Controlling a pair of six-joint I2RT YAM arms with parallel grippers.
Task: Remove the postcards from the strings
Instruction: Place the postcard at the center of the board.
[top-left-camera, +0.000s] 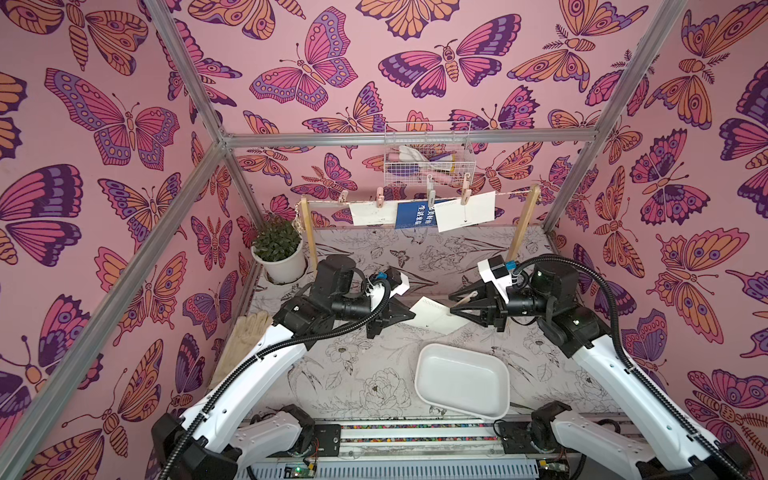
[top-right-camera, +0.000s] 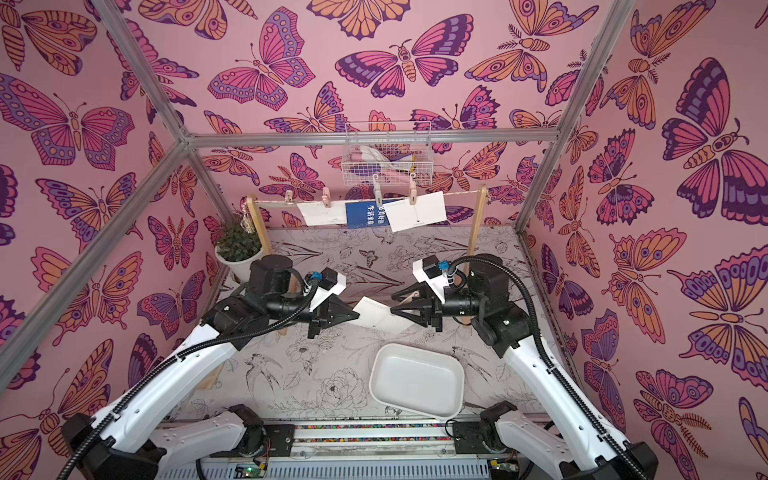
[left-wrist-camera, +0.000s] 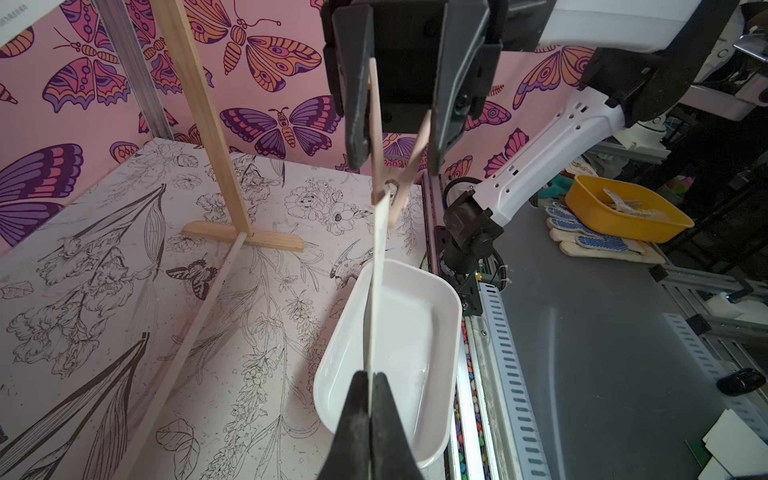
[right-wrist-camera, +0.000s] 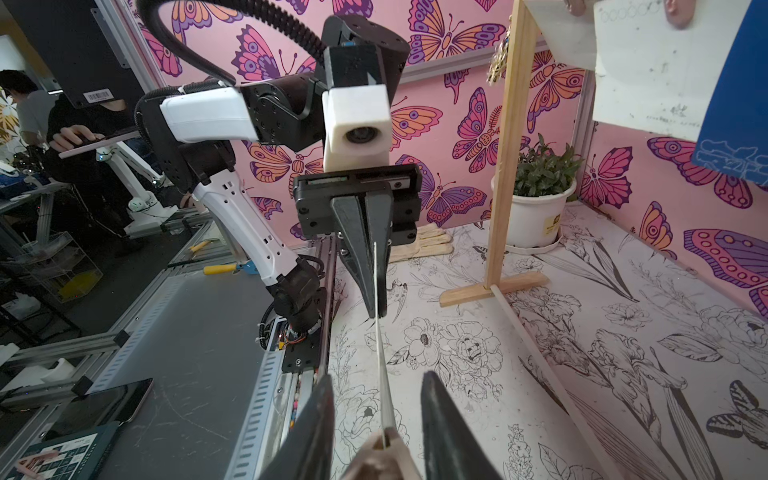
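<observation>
While the left end effector is clamped shut on one edge of a white postcard, that card hangs edge-on above the tabletop, just behind a white tray. The right end effector pinches the legs of a clothespin clipped to the card's other edge. Behind, a pale card, a blue card and a tilted white card hang pegged on the string.
</observation>
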